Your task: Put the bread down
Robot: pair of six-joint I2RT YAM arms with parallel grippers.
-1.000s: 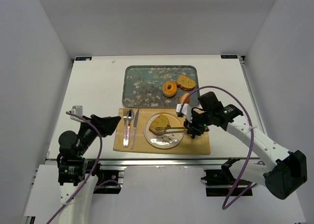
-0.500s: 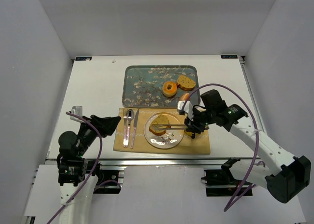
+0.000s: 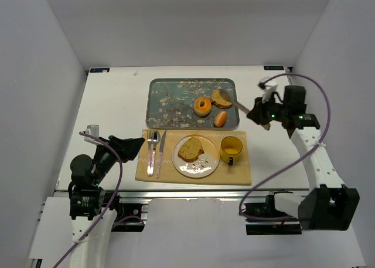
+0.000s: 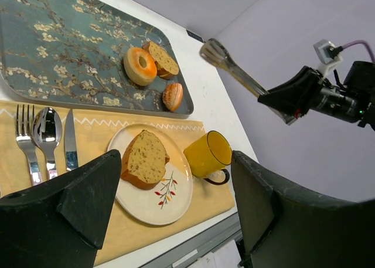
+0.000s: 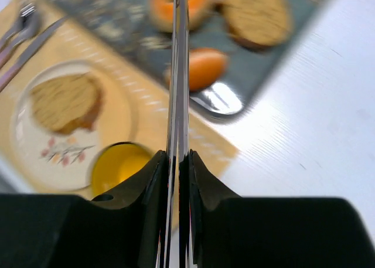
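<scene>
The bread (image 3: 190,148), a golden-brown wedge slice with a darker crust, lies on the white plate (image 3: 202,169) on the yellow placemat. It also shows in the left wrist view (image 4: 145,158) and, blurred, in the right wrist view (image 5: 65,102). My right gripper (image 3: 258,113) is shut on metal tongs (image 3: 241,106), raised over the table right of the tray. The tongs' arms are pressed together and empty, pointing toward the tray (image 5: 179,74). My left gripper (image 3: 133,143) is open and empty, left of the placemat.
A floral tray (image 3: 170,98) at the back holds a doughnut (image 3: 203,106), a smaller dark bread slice (image 3: 222,98) and a small orange piece (image 3: 220,119). A yellow mug (image 3: 230,148) stands right of the plate. Fork, spoon and knife (image 3: 154,151) lie left of it.
The tongs let go of the bread, which now lies on the plate. My right arm pulled up and back to the right with the tongs closed. The left arm has not moved.
</scene>
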